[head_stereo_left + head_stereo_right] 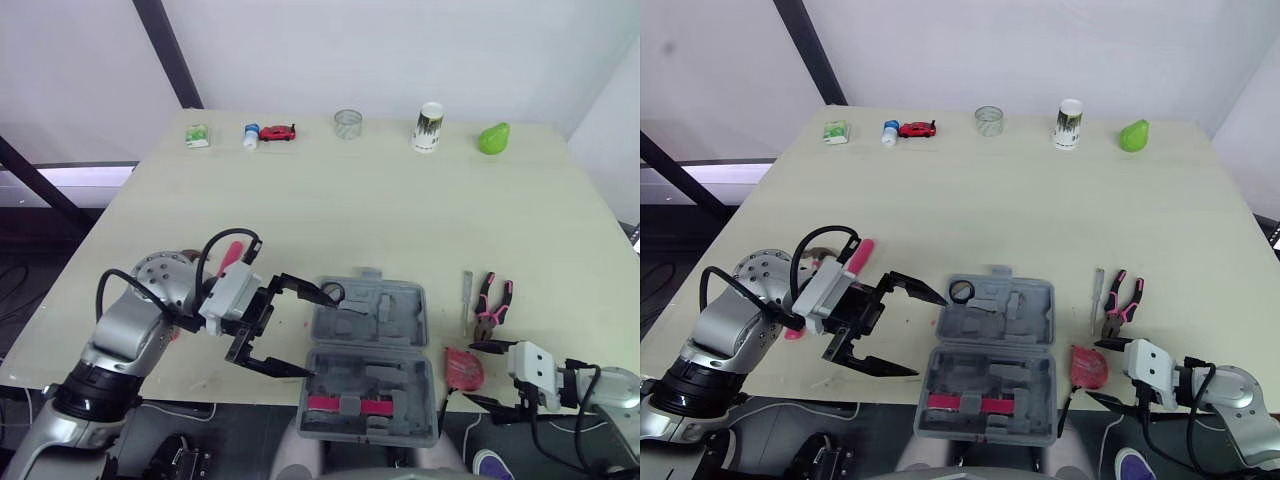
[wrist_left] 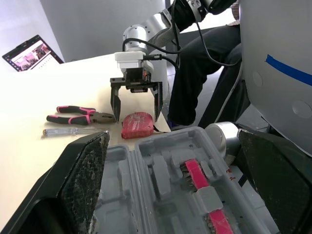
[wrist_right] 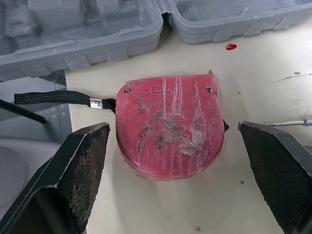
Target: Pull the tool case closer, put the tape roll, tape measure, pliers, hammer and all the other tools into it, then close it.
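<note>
Currently left gripper is sitting wide open at the tool case's left side, gripping nothing. One fingertip is reaching over the far half's rim next to a small black ring; the other is hanging by the near half's corner.

Right gripper is also spread wide, straddling the red tape measure. Gaps are showing on both sides, so no contact. Its black strap is trailing off toward the case.

Case is lying fully open, both halves flat. A pink bar is sitting in the near half; the other moulded slots are looking bare.

Pliers and screwdriver are lying just beyond the right gripper, side by side. A pink-handled tool is poking out behind the left gripper; I can't tell what kind.

Case and tape measure are sitting right at the table's near edge. Beyond both grippers the top is running open up to a row of small items along the far edge.
</note>
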